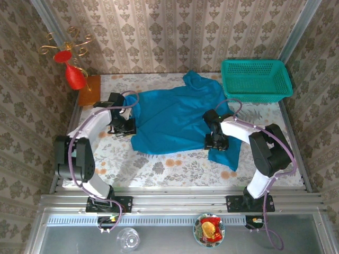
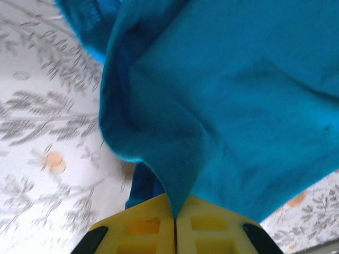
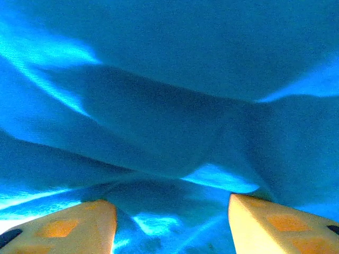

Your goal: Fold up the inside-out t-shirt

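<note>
In the view from above, a plain, bright blue, soft cloth t-shirt (image 1: 177, 119) lies spread on the table (image 1: 159, 169), which has a white cover with a flower pattern. The t-shirt is in the middle of the table, with some folds, and one part of it reaches toward the far right corner. There it comes just beside a teal plastic mesh basket (image 1: 259, 91); I cannot tell if they touch. The left gripper (image 1: 127, 127) is raised above the table at the left edge of the t-shirt. The right gripper (image 1: 214, 142) is on the right part of the t-shirt, near its front corner. The two grippers are well apart, with the cloth between them.

In the left wrist view, the left gripper (image 2: 175, 211) has its two yellow fingers (image 2: 143, 227) pressed together, and an edge of the t-shirt (image 2: 238, 95) goes down into the line between them, so it is clamped on the cloth. The cloth hangs in a fold above the flowered table (image 2: 47, 132).

In the right wrist view, the right gripper (image 3: 169, 211) has its yellow fingers (image 3: 69, 225) clearly apart. The t-shirt (image 3: 169, 106) lies wrinkled under and in front of them, and nothing is pinched.
</note>
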Tool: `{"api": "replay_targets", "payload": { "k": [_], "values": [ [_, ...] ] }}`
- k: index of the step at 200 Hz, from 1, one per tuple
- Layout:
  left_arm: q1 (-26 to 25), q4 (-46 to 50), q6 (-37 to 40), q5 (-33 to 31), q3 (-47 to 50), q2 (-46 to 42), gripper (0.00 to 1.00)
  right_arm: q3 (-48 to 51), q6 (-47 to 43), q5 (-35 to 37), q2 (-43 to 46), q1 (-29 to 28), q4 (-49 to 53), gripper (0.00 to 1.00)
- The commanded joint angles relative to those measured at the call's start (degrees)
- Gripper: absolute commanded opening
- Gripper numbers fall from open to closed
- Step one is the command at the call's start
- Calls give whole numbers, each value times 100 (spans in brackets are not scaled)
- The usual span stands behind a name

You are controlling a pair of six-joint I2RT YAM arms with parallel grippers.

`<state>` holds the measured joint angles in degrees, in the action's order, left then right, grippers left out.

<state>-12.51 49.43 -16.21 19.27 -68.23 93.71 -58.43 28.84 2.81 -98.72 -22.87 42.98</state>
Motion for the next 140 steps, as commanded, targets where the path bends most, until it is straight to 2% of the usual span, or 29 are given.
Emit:
{"api": "replay_targets", "payload": {
  "k": [1, 26, 59, 75, 113, 140],
  "values": [
    [-99, -519, -73, 245, -311, 526, 10, -175, -45, 478, 141, 42, 514, 59],
    [-102, -794, 41, 127, -635, 972, 12, -254, -28, 387, 228, 0, 561, 59],
    [-96, -820, 129, 126, -677, 912, 36, -376, -19, 262, 378, -116, 615, 59],
    [-37, -825, 114, 73, -374, 553, 43, -394, 7, 170, 436, -147, 606, 59],
    [233, -836, -172, 51, 568, -421, 47, -486, 1, -11, 472, -191, 606, 59],
    [256, -1084, -434, 108, 1333, -791, 47, -551, -28, -92, 437, -200, 600, 59]
  ]
}}
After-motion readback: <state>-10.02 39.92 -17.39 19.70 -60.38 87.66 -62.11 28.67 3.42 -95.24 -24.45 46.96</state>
